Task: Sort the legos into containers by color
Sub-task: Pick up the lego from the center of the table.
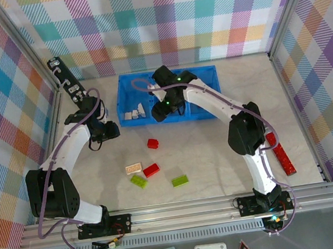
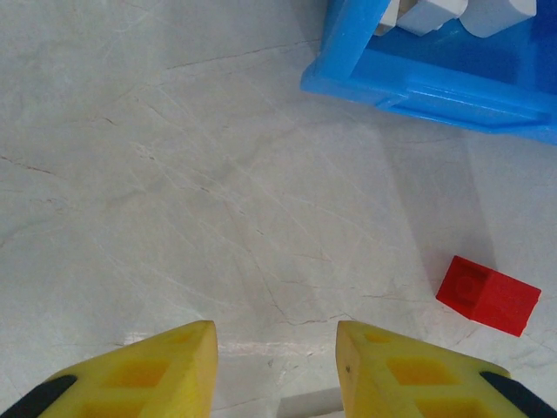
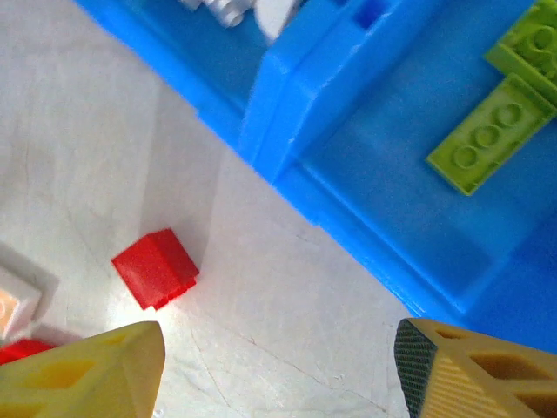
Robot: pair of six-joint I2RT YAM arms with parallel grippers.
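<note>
**A:** Start your count at the near edge of the tabletop. Four loose bricks cluster there: a lime brick [image 1: 179,181], a second lime brick [image 1: 139,180], a red brick [image 1: 151,170] and a cream brick [image 1: 133,168]. Further in, a lone red brick [image 1: 152,143] sits near the front wall of the blue tray [image 1: 205,70]. That leaves you five to sort: two red, two lime, one cream. One long red strip [image 1: 281,157] lies by the right edge.

**B:** Now your pincers. The left pincer [image 2: 275,331] stands partly open with nothing in it, over bare tabletop off the tray's near-left corner. The right pincer [image 3: 278,335] gapes wide, also empty, above the tray's front wall.

**A:** Both look down toward that lone red brick, so your main risk is the arms meeting if both go for it. Send only one.

**B:** If you drop the right pincer straight down, a finger may strike the wall and shove the tray. In the cluster, red and cream lie just beside each other, so a wide pinch could drag both.

**A:** At the far edge, inside the tray, you have white bricks [image 1: 134,112] in the left compartment. There are three or four, too bunched to count surely. At least two lime plates [image 3: 487,131] lie in the next.
</note>
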